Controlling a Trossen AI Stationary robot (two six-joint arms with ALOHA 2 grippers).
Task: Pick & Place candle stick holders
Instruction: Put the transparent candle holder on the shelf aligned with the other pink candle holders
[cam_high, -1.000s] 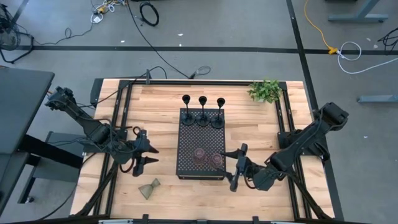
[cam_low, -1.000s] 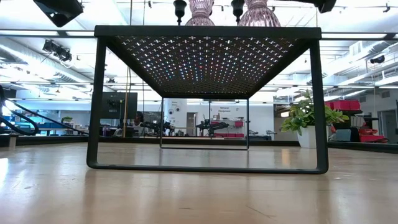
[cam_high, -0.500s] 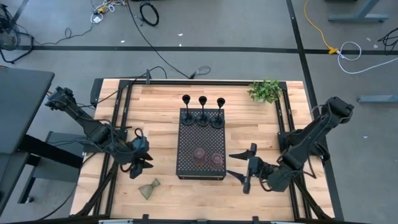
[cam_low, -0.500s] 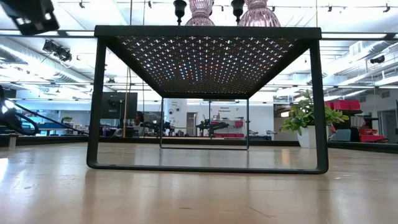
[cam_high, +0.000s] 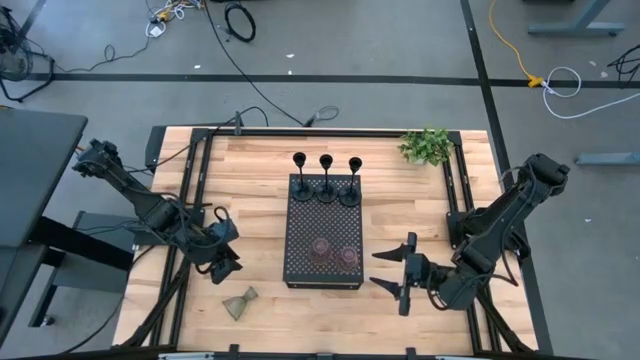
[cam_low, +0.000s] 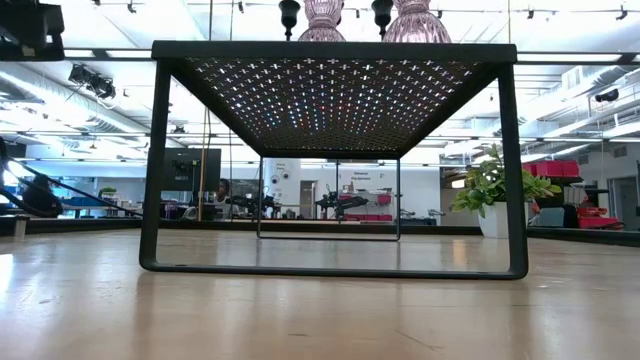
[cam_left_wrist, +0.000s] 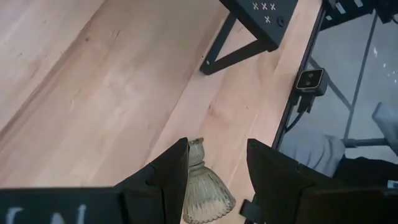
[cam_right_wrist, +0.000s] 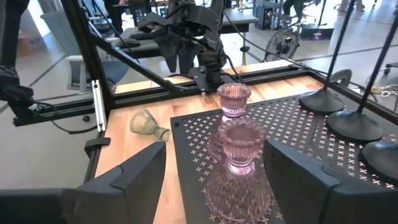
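Olive-green holder (cam_high: 240, 302) is lying tipped over on the bench (cam_high: 255, 190) near the front edge, left gripper (cam_high: 226, 262) raised and still short of it with fingers spread. Right gripper (cam_high: 393, 268), fingers wide apart, sits beside the perforated tray (cam_high: 323, 215) carrying two pink glass holders (cam_high: 334, 253), three black stems (cam_high: 326, 180) at the back

In the low view the two pink glass holders (cam_low: 323, 14) and the black stems (cam_low: 289, 16) are cut off by the top edge. The olive-green holder (cam_left_wrist: 204, 194) is partly hidden behind the left gripper (cam_left_wrist: 217, 186) and cropped in the left wrist view.
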